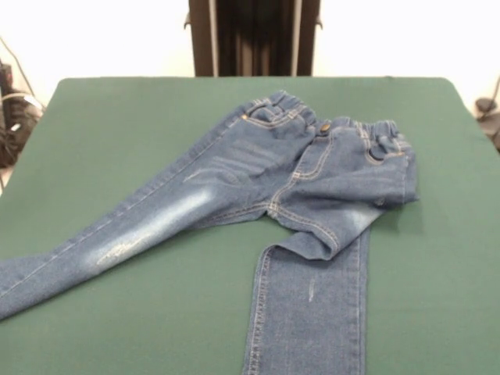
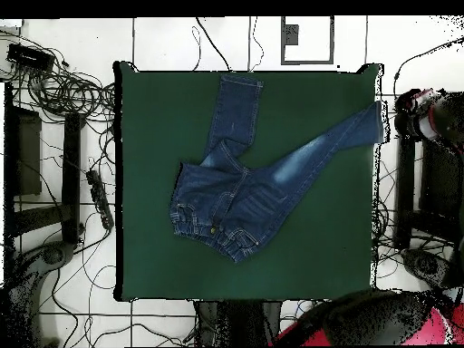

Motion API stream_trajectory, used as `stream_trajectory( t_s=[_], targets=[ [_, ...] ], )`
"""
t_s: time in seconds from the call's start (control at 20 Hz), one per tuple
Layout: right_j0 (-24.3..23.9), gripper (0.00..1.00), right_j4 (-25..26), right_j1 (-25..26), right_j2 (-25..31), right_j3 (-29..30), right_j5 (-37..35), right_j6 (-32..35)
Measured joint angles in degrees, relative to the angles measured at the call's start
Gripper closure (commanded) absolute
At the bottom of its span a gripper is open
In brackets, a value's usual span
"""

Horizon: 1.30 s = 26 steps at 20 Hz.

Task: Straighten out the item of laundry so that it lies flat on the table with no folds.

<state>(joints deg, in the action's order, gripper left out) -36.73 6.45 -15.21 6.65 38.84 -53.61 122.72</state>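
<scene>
Blue jeans (image 1: 258,180) lie on the green tabletop (image 1: 437,156), waistband toward its far edge. One leg runs diagonally to a corner; the other, creased at the thigh, points straight at the near edge. The gripper is visible just off the table's side edge.

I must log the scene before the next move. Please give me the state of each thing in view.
jeans: spread on the table, not flat; a fold at the crotch covers the top of one leg.
table: green cover, holds the jeans.
gripper: in view, just off the table's side edge.
</scene>
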Motion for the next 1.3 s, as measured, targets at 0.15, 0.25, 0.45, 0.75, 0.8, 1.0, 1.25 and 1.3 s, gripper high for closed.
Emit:
stream_trajectory(
  t_s=[0.15,0.25,0.45,0.75,0.8,1.0,1.25,1.3],
  targets=[
    [1.5,0.0,0.0,-0.1,0.0,0.0,0.0,0.0],
    [2.5,0.0,0.0,-0.1,0.0,-0.1,-0.3,0.0],
    [5.6,0.0,-0.3,-0.3,0.0,-0.4,-2.3,0.0],
    [8.4,0.0,-1.3,-0.5,0.1,-0.4,-3.5,0.0],
    [8.7,0.0,-1.5,-0.6,0.1,-0.4,-3.5,0.0],
    [9.6,0.0,-2.1,-0.7,0.1,-0.4,-3.5,0.0],
    [10.2,0.0,-2.4,-0.8,0.1,-0.4,-3.5,0.0],
    [10.3,0.0,-2.4,-0.8,0.1,-0.4,-3.5,0.0]
  ],
)
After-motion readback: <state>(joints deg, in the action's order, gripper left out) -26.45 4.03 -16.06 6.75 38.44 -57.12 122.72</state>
